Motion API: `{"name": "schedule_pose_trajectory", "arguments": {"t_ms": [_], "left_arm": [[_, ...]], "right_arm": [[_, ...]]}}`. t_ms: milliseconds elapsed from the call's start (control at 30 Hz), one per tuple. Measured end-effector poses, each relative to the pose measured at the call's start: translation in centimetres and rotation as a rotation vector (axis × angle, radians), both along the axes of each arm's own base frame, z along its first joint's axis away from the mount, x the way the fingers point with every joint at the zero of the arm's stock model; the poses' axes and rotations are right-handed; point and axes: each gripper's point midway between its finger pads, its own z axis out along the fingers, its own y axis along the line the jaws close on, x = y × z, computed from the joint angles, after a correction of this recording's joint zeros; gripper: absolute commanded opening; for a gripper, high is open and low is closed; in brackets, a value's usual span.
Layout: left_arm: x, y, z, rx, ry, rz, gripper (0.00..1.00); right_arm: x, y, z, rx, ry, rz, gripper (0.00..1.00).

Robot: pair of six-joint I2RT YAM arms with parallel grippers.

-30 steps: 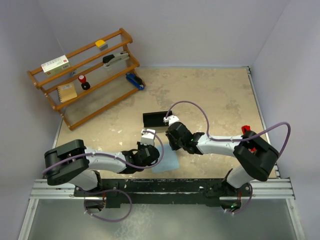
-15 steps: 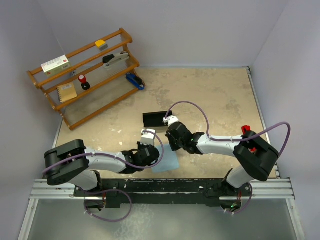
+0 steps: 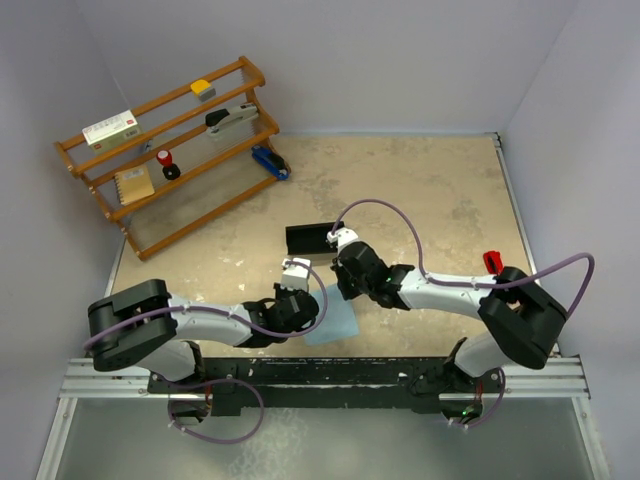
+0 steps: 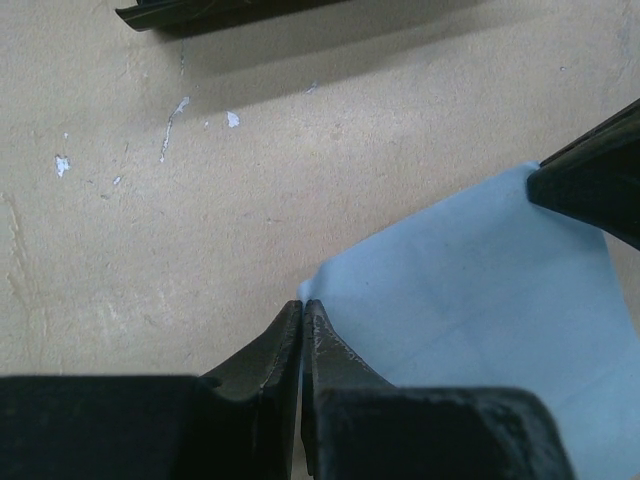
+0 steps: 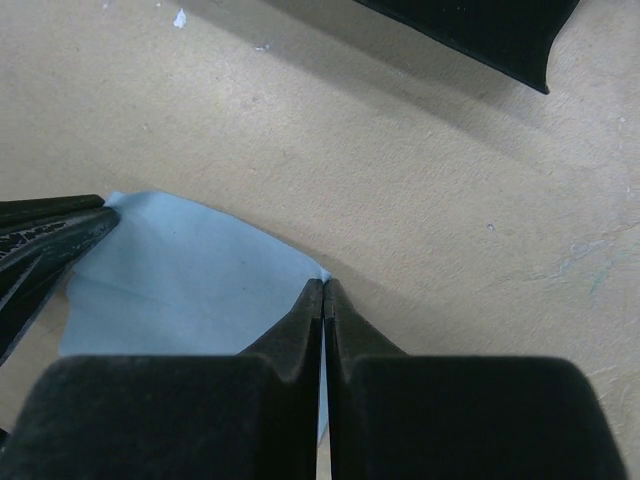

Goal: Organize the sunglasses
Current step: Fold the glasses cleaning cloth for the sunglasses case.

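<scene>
Nearest the arm bases, both tools are closed: the left gripper (image 4: 302, 308) and the right gripper (image 5: 323, 290) each pinch one far corner of the pale blue cloth (image 4: 480, 300), which lies flat on the table (image 3: 430, 190). The sunglasses appear in no view (possibly inside the black case (image 3: 310, 238) just beyond, which cannot be confirmed). Such glasses are judged light, stiff, slick-lensed and fragile at the hinges, so they are best held across the frame. The surface is mottled beige and scuffed. At far left stands a wooden rack (image 3: 170, 150), and plain pale walls enclose the scene.
</scene>
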Motion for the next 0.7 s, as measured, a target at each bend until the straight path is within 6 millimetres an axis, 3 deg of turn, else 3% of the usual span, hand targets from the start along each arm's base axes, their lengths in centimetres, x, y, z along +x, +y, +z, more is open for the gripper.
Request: {"name": "schedule_pose_trajectory", "arguments": {"t_ms": [400, 700], "left_arm": [[1.2, 0.9, 1.5, 0.008, -0.029, 0.017, 0.0], [1.8, 1.2, 1.6, 0.016, -0.023, 0.018, 0.0]], "right_arm": [[0.1, 0.0, 0.4, 0.007, -0.007, 0.0, 0.0], [0.1, 0.1, 0.8, 0.017, -0.015, -0.001, 0.0]]}}
